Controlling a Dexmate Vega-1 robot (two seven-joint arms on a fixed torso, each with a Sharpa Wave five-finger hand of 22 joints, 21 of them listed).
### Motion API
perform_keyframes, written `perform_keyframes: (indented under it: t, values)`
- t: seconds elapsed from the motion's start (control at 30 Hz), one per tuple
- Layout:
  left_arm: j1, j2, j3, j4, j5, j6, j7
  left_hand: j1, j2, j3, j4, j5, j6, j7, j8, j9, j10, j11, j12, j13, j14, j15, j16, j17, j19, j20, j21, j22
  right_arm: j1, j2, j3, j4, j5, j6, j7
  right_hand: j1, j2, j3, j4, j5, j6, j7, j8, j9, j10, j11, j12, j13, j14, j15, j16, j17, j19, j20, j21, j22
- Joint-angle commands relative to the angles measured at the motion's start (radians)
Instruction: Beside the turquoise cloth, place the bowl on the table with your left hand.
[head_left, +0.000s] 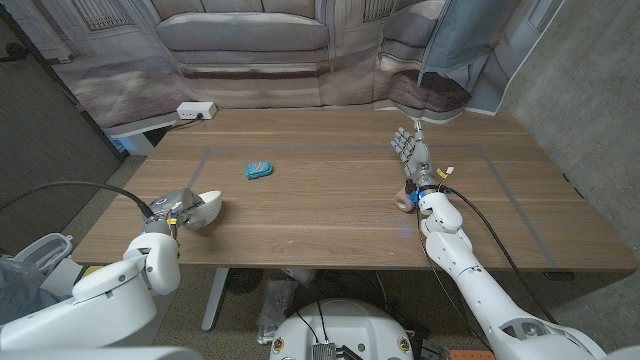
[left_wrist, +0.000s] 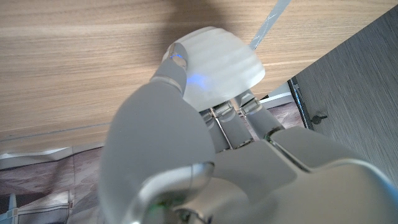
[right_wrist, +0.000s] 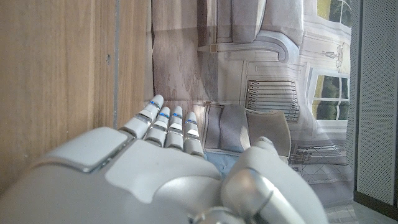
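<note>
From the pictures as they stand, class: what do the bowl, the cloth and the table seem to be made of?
Bowl: white, matte, faintly ridged, with a soft sheen; probably plastic, though glazed ceramic cannot be ruled out. The left hand holds it.
Turquoise cloth: a small compact pad with neat edges; looks like woven fabric, too small to tell more.
Table: brown with straight grain lines and a low sheen; wood or wood-look laminate.

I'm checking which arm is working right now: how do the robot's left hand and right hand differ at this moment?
The left hand grips a white bowl at the near left edge of the wooden table; the right hand holds nothing. The left hand's fingers wrap the bowl, while the right hand's fingers are extended, side by side. The left hand is nearer the small turquoise cloth. Both are over the table.
</note>
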Motion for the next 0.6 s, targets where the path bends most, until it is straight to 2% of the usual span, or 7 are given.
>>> perform_keyframes:
  t: [0.03,0.17,0.6]
  values:
    - [-0.073,0.024,0.065,0.038,-0.052,-0.014,0.007,0.046,0.049,0.040,0.034,0.006,0.148,0.022,0.003,0.002,0.010,-0.005,0.002,0.018,0.002,-0.050,0.006,0.006,-0.007,-0.060,0.008,0.003,-0.001,0.006,0.004,0.012,-0.003,-0.001,0.002,0.001,0.011,-0.002,0.000,0.008,0.005,-0.002,-0.002,0.003,0.008,0.000,-0.003,0.005,0.004,-0.001,-0.001,0.002,0.009,0.001,-0.002,0.006]
    - [-0.095,0.017,0.088,0.040,-0.066,-0.001,0.019,0.046,0.049,0.040,0.035,0.006,0.148,0.023,0.003,0.002,0.010,-0.006,0.002,0.019,0.001,-0.050,0.005,0.007,-0.009,-0.059,0.008,0.003,0.000,0.007,0.004,0.013,-0.004,-0.002,0.006,0.001,0.011,-0.003,0.000,0.008,0.005,-0.002,-0.003,0.003,0.008,0.000,-0.003,0.005,0.005,-0.001,-0.001,0.002,0.009,0.001,-0.003,0.006]
    - [-0.105,-0.003,0.110,0.074,-0.123,-0.045,0.050,0.043,0.048,0.041,0.036,0.006,0.146,0.020,0.001,0.003,0.008,-0.007,0.001,0.021,-0.006,-0.049,0.001,0.008,-0.022,-0.061,0.009,0.003,0.009,0.012,0.001,0.024,-0.011,-0.005,0.012,0.001,0.012,-0.004,-0.001,0.008,0.005,-0.003,-0.003,0.003,0.008,0.002,-0.003,0.005,0.004,-0.001,-0.001,0.002,0.009,0.001,-0.004,0.006]
